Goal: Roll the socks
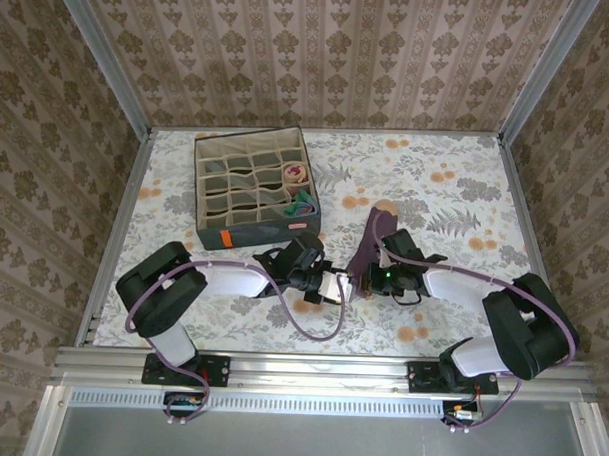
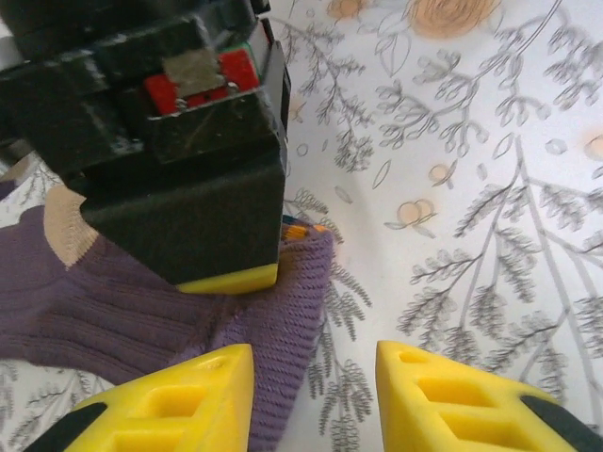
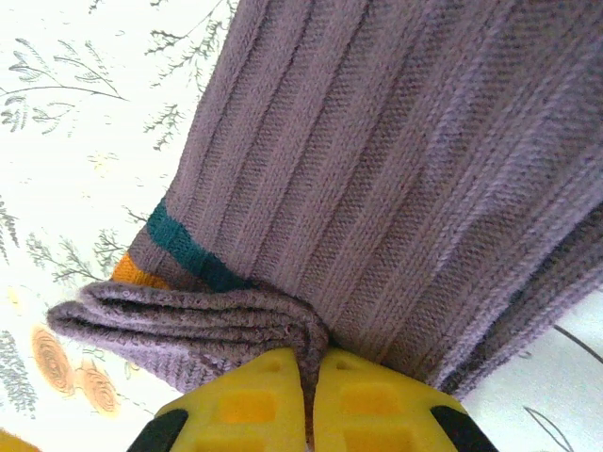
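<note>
Right gripper [image 3: 309, 381]: jaws closed tight on a folded bunch of the purple sock [image 3: 396, 160] at its cuff end, next to a teal band. Left gripper [image 2: 316, 395]: fingers moderately apart, nothing held, bare floral table [image 1: 466, 194] showing in the gap, one fingertip just beside the sock's edge. The purple sock lies stretched out to the right of the compartment box [image 1: 246, 234], nearer the arm bases than the box, with its tan toe at the far end. A peach sock [image 1: 299, 173] and a blue-grey sock [image 1: 303, 204] sit in compartments along the box's right side.
</note>
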`<control>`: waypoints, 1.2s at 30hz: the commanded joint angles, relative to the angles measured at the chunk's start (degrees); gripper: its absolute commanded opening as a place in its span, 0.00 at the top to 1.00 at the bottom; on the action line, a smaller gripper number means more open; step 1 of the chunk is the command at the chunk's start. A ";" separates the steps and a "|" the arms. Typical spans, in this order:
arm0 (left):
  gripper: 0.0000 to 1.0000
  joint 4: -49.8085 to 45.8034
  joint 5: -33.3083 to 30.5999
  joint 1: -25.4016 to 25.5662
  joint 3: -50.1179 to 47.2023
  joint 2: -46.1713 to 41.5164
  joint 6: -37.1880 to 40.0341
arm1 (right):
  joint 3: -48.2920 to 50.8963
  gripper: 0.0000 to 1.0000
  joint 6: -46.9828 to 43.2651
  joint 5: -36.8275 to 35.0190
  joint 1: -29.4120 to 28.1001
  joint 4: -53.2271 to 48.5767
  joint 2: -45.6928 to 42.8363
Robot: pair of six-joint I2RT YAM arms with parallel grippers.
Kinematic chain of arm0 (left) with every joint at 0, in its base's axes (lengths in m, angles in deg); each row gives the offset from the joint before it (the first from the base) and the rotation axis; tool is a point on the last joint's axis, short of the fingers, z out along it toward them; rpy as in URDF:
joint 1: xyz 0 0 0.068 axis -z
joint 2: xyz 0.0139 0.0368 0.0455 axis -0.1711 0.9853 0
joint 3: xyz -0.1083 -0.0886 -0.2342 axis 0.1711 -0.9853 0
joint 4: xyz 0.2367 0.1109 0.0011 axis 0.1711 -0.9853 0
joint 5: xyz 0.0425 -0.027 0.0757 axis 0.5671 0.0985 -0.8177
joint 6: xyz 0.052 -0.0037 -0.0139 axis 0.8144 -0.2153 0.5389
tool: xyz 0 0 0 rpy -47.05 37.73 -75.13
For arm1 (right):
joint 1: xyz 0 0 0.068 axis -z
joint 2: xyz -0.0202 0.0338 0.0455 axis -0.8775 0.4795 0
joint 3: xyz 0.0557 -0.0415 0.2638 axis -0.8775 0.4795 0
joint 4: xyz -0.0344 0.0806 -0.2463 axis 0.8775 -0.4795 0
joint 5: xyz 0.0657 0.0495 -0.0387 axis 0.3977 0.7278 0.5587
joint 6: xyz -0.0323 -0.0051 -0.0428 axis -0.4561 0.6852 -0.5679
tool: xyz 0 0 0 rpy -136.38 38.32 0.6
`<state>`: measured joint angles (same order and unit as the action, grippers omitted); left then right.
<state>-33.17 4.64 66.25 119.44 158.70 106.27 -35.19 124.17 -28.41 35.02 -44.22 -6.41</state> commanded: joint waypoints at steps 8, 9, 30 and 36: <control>0.64 -3.84 -5.30 -0.64 8.22 10.36 11.91 | 3.26 1.00 -1.84 -1.24 0.74 -8.87 4.11; 0.64 -4.49 -5.58 -0.74 8.90 11.36 12.59 | 3.35 1.00 -1.93 -1.04 0.87 -9.06 3.90; 1.00 -52.11 10.56 -2.24 34.27 21.44 -12.06 | 12.38 0.57 3.53 -7.79 2.19 -12.15 -36.96; 1.00 -56.75 18.38 -3.36 38.76 25.41 -22.53 | 14.77 0.59 4.56 -1.79 0.95 -5.19 -34.67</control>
<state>-80.78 16.63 63.61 156.61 181.52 92.57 -21.55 127.60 -32.61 37.01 -51.67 -42.19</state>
